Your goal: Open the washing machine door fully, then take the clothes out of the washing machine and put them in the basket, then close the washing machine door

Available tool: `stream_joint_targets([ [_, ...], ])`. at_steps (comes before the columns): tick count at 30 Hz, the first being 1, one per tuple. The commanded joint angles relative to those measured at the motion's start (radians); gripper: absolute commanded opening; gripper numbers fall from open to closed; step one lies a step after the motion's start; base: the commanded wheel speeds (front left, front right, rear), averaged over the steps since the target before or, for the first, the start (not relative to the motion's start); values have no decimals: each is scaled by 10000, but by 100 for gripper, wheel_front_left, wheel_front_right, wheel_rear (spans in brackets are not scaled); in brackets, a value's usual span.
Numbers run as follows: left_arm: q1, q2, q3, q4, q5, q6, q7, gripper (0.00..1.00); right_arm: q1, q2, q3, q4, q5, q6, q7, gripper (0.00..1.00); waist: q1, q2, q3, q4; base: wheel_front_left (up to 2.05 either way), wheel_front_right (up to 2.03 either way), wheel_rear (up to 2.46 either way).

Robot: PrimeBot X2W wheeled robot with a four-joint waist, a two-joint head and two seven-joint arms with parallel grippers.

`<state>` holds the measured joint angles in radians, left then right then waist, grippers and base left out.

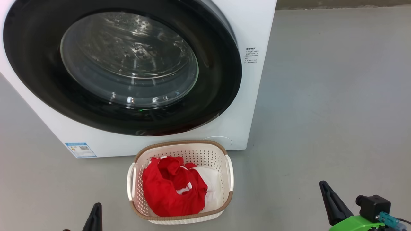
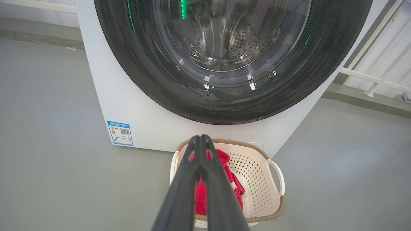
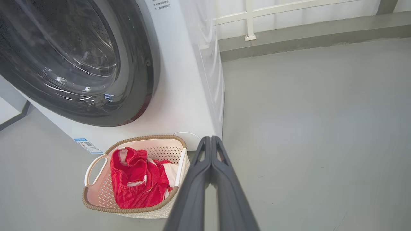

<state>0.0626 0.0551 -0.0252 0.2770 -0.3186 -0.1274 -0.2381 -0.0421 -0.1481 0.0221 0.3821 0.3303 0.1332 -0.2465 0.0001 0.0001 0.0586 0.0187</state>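
Observation:
The white washing machine (image 1: 257,29) stands ahead with its black-rimmed glass door (image 1: 128,64) flat against its front. On the floor before it sits the cream basket (image 1: 229,173) holding the red and white clothes (image 1: 173,187). My left gripper (image 2: 200,138) is shut and empty, its tip at the basket's far rim in the left wrist view; it shows at the lower left of the head view (image 1: 94,208). My right gripper (image 3: 211,138) is shut and empty, hanging over bare floor to the right of the basket (image 3: 179,166); its dark finger (image 1: 326,192) rises at the lower right.
Grey floor (image 1: 337,96) spreads to the right of the machine. A blue label (image 1: 80,149) marks the machine's lower left corner. White railing and a low kerb (image 3: 289,35) run behind the machine.

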Motion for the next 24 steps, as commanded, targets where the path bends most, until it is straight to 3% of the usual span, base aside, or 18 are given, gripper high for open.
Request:
stream_joint_targets([
  [1,-144,121,94,-216,-296,-1,55,0,-174,-50,-45,-257,394,-1,58,0,15,-1,-16,-3,0,0,0],
  [24,-450,115,308,-224,-2743,-7,689,0,-277,146,-298,-457,2768,-6,737,0,0,-1,-111,-39,0,0,0],
])
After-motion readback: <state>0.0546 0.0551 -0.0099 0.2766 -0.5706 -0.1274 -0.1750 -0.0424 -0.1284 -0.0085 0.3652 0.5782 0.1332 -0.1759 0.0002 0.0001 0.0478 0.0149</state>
